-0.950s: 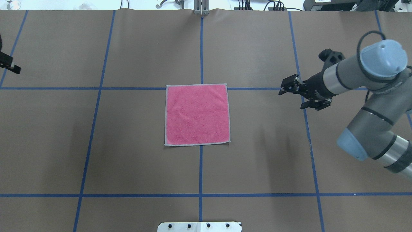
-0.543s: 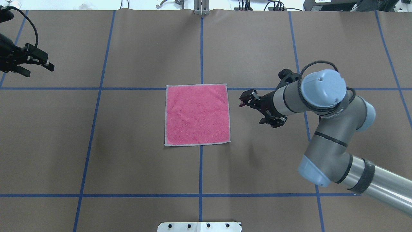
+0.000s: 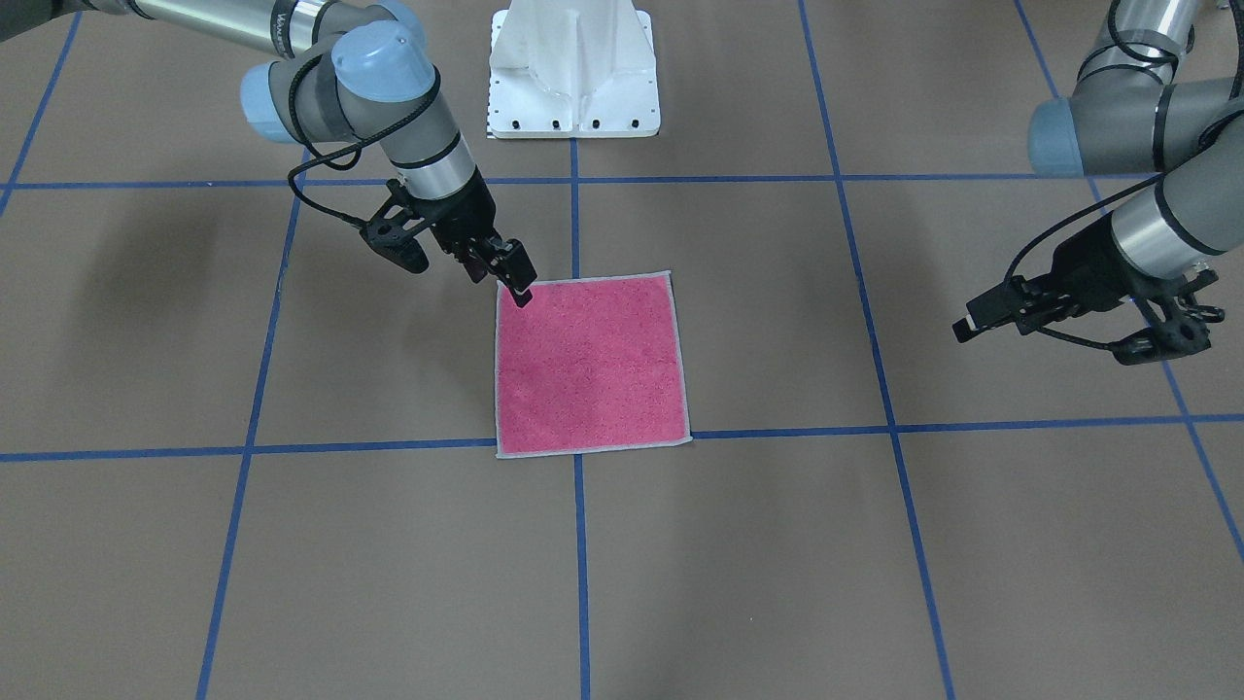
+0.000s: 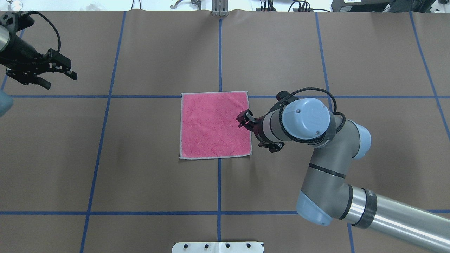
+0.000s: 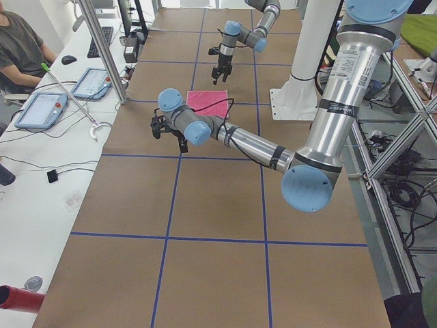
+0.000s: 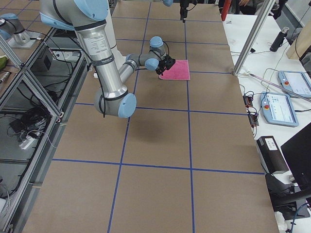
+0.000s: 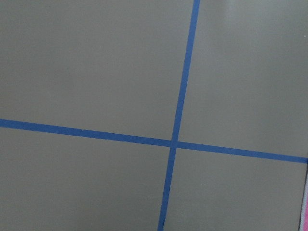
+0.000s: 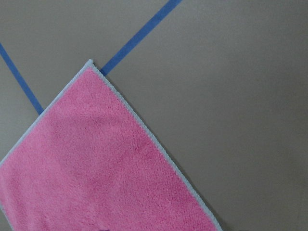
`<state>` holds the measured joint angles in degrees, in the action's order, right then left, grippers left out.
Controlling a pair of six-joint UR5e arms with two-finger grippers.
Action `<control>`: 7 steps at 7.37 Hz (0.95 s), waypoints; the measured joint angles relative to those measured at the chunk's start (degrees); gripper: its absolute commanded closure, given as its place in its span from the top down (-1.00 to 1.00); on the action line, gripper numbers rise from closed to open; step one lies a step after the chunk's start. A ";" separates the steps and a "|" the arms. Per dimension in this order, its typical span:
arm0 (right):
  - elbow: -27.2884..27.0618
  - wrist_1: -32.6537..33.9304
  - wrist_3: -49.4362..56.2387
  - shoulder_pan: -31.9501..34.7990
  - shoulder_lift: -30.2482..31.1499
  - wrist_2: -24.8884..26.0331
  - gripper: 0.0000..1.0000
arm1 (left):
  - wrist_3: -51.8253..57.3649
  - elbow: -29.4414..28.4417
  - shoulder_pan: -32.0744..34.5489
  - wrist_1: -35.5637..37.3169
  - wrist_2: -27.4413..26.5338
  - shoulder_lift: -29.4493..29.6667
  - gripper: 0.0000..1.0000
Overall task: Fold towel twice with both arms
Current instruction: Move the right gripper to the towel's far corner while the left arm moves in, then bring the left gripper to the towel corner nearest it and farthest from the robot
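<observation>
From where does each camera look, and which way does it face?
Front-facing: across table, facing pedestal; right arm, left arm.
Overhead: above pedestal, looking forward-down; both arms.
Exterior left: table's left end; left arm near.
Exterior right: table's right end; right arm near.
Left wrist: down on table; no arm.
Right wrist: down on towel corner; no arm.
Shared: front-facing, overhead show whole towel.

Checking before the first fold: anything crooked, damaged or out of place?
Nothing stands out. The towel lies flat, pink face up, square to the tape lines. The right gripper is open at its edge, the left gripper open, far off.
</observation>
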<state>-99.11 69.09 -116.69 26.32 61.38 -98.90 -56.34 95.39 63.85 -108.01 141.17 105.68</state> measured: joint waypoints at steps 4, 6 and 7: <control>1.39 0.83 -2.19 -1.75 0.22 0.92 0.43 | -1.16 -0.27 -0.66 0.00 -0.17 0.25 0.99; 1.60 1.16 -3.11 -2.27 0.33 0.91 0.30 | -2.28 -0.29 -0.86 -0.01 -0.11 0.31 0.99; 1.61 1.20 -3.49 -2.61 0.41 0.91 0.23 | -2.51 -0.33 -0.89 -0.01 -0.11 0.30 0.99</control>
<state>-97.50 70.29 -120.17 23.72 61.79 -98.00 -58.85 95.07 62.97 -108.02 141.06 105.98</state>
